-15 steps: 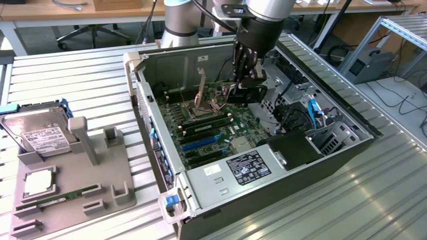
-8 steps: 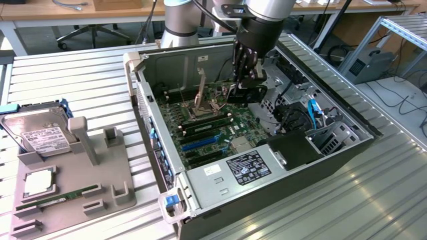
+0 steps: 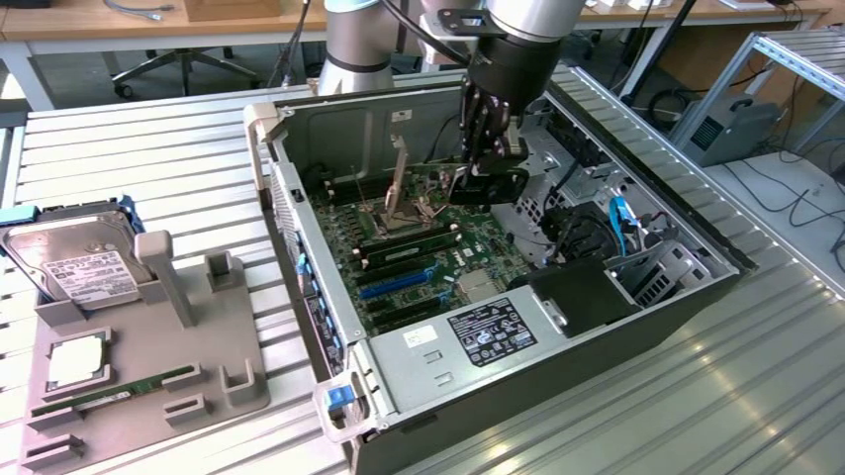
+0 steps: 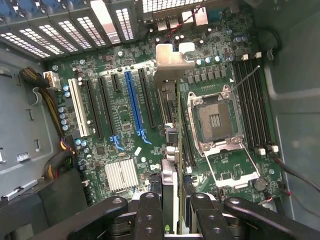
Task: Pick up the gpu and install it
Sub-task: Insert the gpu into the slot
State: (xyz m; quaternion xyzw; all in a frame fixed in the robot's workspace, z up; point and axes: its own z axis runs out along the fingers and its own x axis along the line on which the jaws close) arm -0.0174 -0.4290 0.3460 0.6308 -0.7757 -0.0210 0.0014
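My gripper (image 3: 484,163) hangs inside the open computer case (image 3: 687,247), above the green motherboard (image 3: 436,257), and it is shut on the gpu (image 3: 489,185), a dark card below the fingers. In the wrist view the gpu (image 4: 172,145) is seen edge-on, running away from my gripper (image 4: 174,217), with its silver end bracket (image 4: 172,60) at the far end near the case's rear slot covers. The card hovers over the board between the long blue slot (image 4: 134,105) and the open CPU socket (image 4: 215,120), apart from both.
A grey holder tray (image 3: 145,346) at the exterior view's left carries a silver hard drive (image 3: 79,262), a CPU (image 3: 77,361) and a green RAM stick (image 3: 113,396). A power supply (image 3: 482,332) fills the case's near end. Cables (image 3: 620,223) lie beside the board.
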